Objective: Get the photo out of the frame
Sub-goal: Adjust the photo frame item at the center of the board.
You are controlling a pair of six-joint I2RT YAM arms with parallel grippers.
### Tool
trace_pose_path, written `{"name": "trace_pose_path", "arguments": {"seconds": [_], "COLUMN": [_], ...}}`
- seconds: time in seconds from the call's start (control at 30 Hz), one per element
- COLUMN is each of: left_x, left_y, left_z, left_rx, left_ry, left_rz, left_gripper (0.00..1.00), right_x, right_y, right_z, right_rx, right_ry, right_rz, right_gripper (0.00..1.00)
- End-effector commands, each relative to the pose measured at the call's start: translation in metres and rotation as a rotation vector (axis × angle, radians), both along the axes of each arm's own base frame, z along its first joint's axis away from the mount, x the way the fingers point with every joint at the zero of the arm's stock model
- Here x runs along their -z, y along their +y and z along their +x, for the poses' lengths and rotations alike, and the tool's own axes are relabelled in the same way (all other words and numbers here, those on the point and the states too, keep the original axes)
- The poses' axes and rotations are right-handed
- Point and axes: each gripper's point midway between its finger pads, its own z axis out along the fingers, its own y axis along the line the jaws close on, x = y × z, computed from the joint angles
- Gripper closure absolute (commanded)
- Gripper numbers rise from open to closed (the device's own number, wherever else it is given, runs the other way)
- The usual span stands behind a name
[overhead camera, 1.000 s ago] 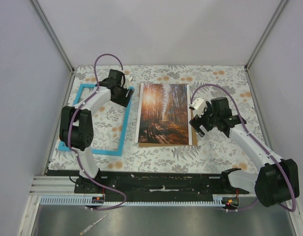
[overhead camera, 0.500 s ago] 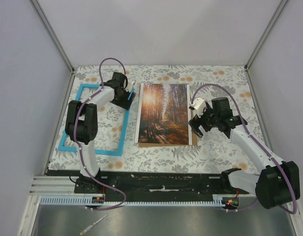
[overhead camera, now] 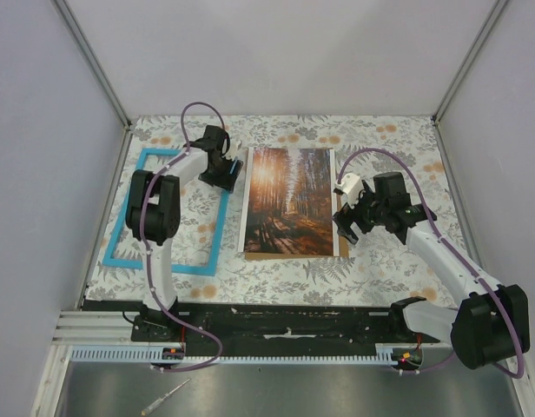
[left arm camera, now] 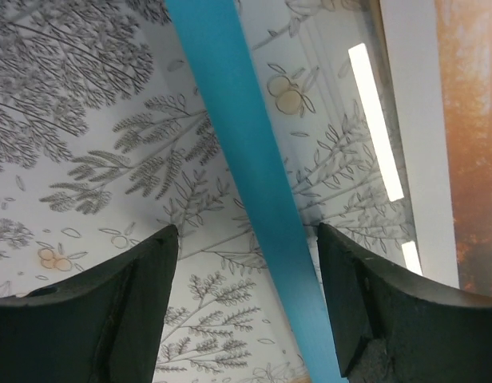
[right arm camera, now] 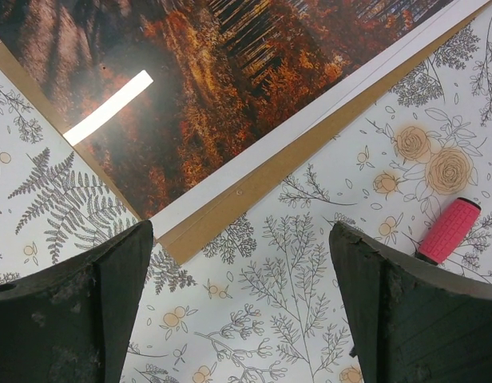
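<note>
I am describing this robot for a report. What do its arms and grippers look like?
The left arm and right arm have white links and black joints. A purple cable runs along each. The left gripper and right gripper have thick, matte black fingers, slightly scuffed.

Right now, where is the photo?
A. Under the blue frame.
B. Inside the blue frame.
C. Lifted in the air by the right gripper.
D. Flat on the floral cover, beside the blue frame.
D: the photo lies flat on the floral cover, wholly outside the blue frame, with a strip of cover between them.
</note>
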Motion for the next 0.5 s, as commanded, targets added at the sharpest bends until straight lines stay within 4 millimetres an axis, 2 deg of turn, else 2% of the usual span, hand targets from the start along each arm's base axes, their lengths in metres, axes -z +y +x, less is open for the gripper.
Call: {"name": "trace_pose_path", "arguments": {"seconds": [0.0, 0.27, 0.47], "left_x": [-0.005, -0.007, -0.011], "left_y": [-0.001, -0.007, -0.002], "left_z": [0.017, 0.039, 0.058], "left_rx": [-0.043, -0.051, -0.075], "left_ry": [-0.026, -0.028, -0.057], "left_rz": [0.012, 0.008, 0.055], "left_gripper": [0.25, 0.30, 0.33], "right_x": [-0.011, -0.008, -0.009], "right_y": [0.006, 0.006, 0.007], "right_z": [0.006, 0.006, 0.005], "right_rx": [-0.008, -0.012, -0.013], "right_ry": [-0.021, -0.012, -0.012], "right_rz": [0.023, 0.018, 0.020], "right_gripper": [0.02, 0.02, 0.02]}}
